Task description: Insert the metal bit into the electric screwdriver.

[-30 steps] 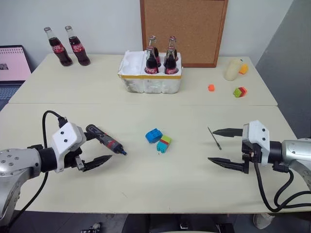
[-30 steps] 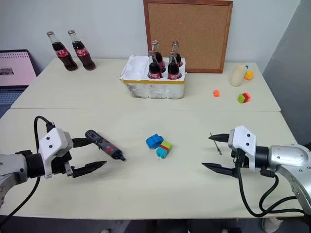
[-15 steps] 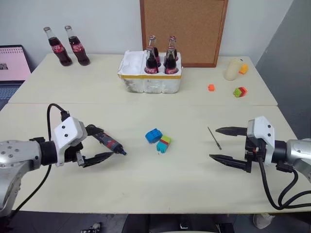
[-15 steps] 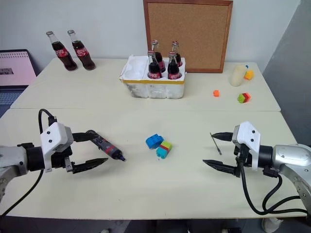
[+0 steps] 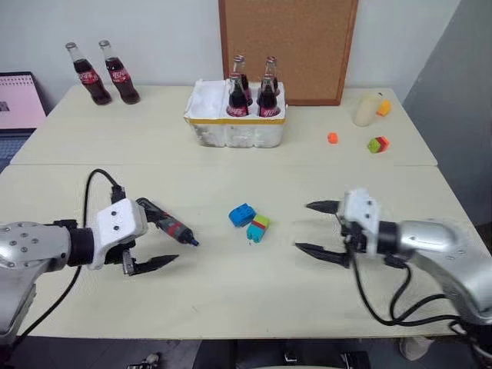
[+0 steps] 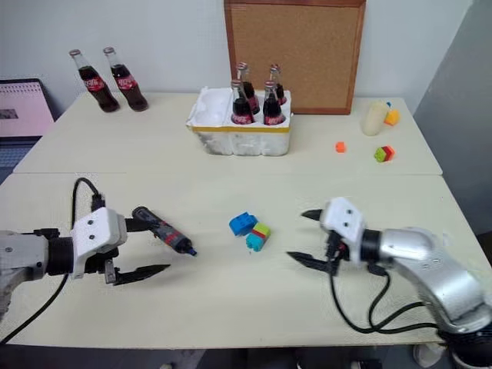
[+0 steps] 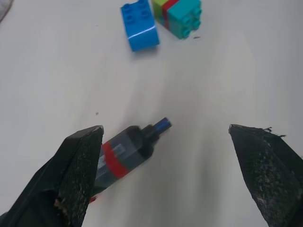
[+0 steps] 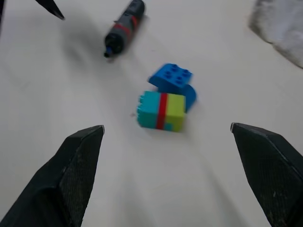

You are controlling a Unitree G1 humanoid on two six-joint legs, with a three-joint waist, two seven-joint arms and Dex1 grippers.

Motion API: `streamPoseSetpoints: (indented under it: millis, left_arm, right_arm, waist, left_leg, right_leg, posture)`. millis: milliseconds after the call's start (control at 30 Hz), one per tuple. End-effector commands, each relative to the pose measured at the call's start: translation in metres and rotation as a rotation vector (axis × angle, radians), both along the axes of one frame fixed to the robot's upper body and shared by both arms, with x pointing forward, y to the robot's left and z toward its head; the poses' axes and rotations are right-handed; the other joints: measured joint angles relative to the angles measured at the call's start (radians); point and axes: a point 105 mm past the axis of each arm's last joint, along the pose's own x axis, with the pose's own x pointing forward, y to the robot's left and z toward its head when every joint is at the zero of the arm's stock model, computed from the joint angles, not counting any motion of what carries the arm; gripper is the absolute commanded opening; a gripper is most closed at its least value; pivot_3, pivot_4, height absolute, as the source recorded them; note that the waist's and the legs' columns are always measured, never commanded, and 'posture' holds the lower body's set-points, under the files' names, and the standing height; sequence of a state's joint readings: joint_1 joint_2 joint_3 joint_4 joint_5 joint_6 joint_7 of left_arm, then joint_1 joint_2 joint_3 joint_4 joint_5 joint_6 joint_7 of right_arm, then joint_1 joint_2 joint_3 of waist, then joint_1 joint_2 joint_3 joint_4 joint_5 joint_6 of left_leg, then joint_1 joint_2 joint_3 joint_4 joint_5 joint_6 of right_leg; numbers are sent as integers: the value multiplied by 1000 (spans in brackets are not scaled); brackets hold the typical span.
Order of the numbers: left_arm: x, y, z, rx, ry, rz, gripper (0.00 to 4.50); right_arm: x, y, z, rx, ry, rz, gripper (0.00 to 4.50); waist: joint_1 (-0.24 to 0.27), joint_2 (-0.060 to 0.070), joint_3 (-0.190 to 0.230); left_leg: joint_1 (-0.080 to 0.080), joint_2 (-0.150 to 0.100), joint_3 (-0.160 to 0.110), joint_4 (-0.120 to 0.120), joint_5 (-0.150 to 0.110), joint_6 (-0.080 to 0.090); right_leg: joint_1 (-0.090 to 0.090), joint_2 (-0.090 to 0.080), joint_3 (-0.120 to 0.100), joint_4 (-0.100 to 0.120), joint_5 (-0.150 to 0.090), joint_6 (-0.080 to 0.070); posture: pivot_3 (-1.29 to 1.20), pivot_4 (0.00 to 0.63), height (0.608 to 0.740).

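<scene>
- Desk (image 5: 231, 292): pale, flat top, with both task items expected on its near half.
- Electric screwdriver (image 5: 165, 223) lies flat on the near-left part of the desk, its blue-tipped nose pointing toward the middle. The red band is plain in my left wrist view.
- Metal bit: I cannot make it out. By my judgement it lies on the desk under or behind my right gripper.
- My left gripper (image 7: 164, 128) is spread wide and holds nothing. One finger sits just beside the screwdriver body near the red band; the other stands well off to the far side of the nose. No contact is confirmed.
- My right gripper (image 5: 303, 226) is also fully spread and empty. It hangs low over the desk right of centre and points toward the toy blocks.
- Step in hand, as I judge it: securing the screwdriver. I should centre the body between my fingers behind the red band and close squarely across it, leaving the nose free to take the bit.
- The body is round, so an off-centre closure may roll it away.
- Blue block (image 5: 243, 214) and the teal-and-green block (image 5: 258, 227) sit between my two grippers, near the screwdriver's nose. I should bring the parts together clear of them.
</scene>
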State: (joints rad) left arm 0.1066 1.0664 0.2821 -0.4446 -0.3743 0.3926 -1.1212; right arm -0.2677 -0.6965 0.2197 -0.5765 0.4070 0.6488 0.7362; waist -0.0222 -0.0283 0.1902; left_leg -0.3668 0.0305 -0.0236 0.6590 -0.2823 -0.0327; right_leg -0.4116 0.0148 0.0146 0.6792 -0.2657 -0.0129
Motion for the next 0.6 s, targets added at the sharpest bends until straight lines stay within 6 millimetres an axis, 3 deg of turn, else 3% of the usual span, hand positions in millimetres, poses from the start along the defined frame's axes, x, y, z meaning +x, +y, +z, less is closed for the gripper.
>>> streamPoseSetpoints:
  millis: [33,267,533,600]
  left_arm:
    - [-2,-13,1,-7,-17,-45,4431]
    - [-8,-34,-4,-53,6,-103,4431]
    - [-7,-37,-12,-60,15,-115,4431]
    - [-7,-37,-14,-75,18,-116,4500]
  right_arm:
    - [11,19,-14,-14,-15,-10,4500]
    - [31,55,-36,5,8,-32,4500]
    - [39,78,-47,15,23,-26,4500]
    - [40,78,-46,17,18,-27,4138]
  waist:
    - [-2,0,0]
    - [-7,-1,0]
    - [-8,-1,0]
    - [-8,-1,0]
  left_leg:
    - [0,0,0,0,0,0]
    - [0,0,0,0,0,0]
    - [0,0,0,0,0,0]
    - [0,0,0,0,0,0]
  right_leg:
    - [0,0,0,0,0,0]
    - [0,0,0,1,0,0]
    - [0,0,1,1,0,0]
    - [0,0,0,1,0,0]
  posture:
    - [0,150,740]
    - [0,150,740]
    - [0,150,740]
    - [0,150,740]
